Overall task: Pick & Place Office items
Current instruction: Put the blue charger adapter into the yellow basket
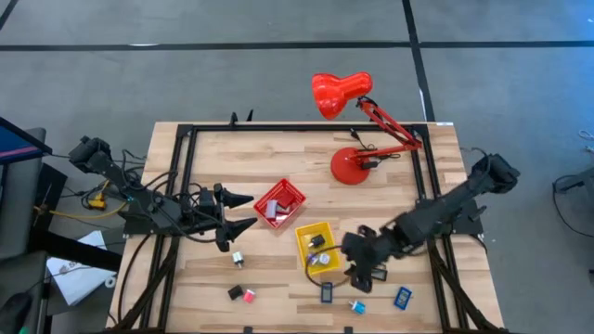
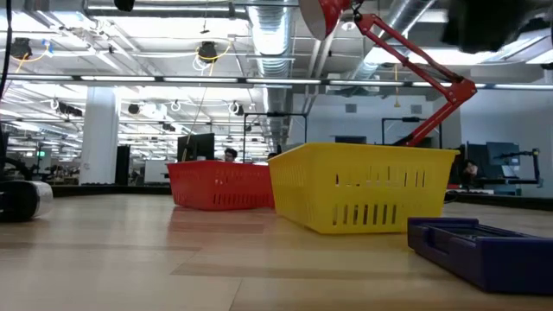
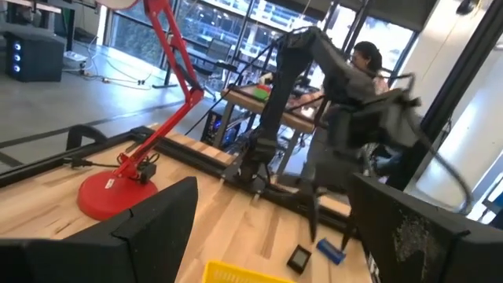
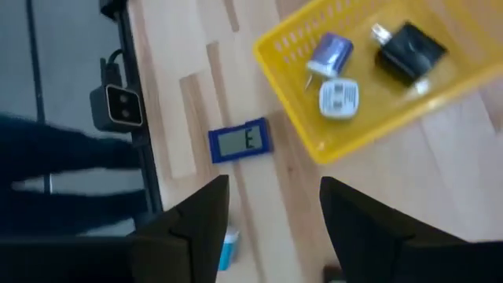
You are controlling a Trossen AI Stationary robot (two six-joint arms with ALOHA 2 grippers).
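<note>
My left gripper (image 1: 249, 211) is open and empty, level above the table just left of the red tray (image 1: 278, 204), which holds grey pieces. My right gripper (image 1: 360, 272) is open and empty, pointing down at the table by the yellow tray's (image 1: 317, 249) right side. In the right wrist view its fingers (image 4: 273, 189) stand above bare wood, with a blue flat display piece (image 4: 240, 140) and a light blue piece (image 4: 228, 248) nearby. The yellow tray (image 4: 346, 126) holds a black plug block (image 4: 407, 49), a white round piece (image 4: 339, 97) and a blue-white piece (image 4: 328, 53).
A red desk lamp (image 1: 351, 165) stands at the far right of the table. Loose pieces lie along the near edge: a white-grey one (image 1: 238, 258), a black one (image 1: 235, 292), a pink one (image 1: 249, 296), a dark one (image 1: 327, 292) and a blue one (image 1: 402, 297).
</note>
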